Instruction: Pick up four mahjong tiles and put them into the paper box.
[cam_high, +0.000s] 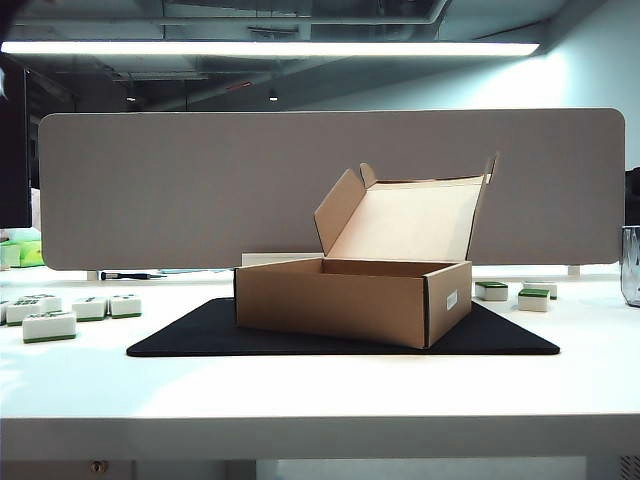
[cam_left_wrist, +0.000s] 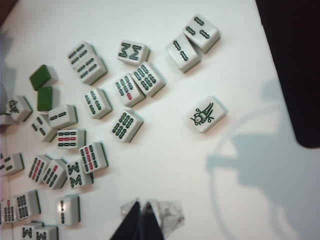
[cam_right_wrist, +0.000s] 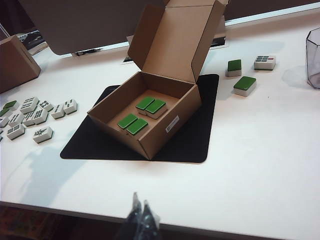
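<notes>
In your exterior view, the white surface (cam_high: 320, 395) lies nearest, with a black mat (cam_high: 200, 335) on it and the paper box (cam_high: 345, 300) standing open on the mat, lid up. Loose tiles (cam_high: 50, 325) sit at the left, a few more to the right of the box.

Your left wrist view shows the left gripper (cam_left_wrist: 142, 225) with its tips pressed together and pinching nothing, above the surface beside the scattered tiles.

Your right wrist view shows the right gripper (cam_right_wrist: 140, 217), tips together and empty, near the surface's front edge. Inside the box, four mahjong tiles (cam_right_wrist: 142, 115) lie green side up, in two pairs.
</notes>
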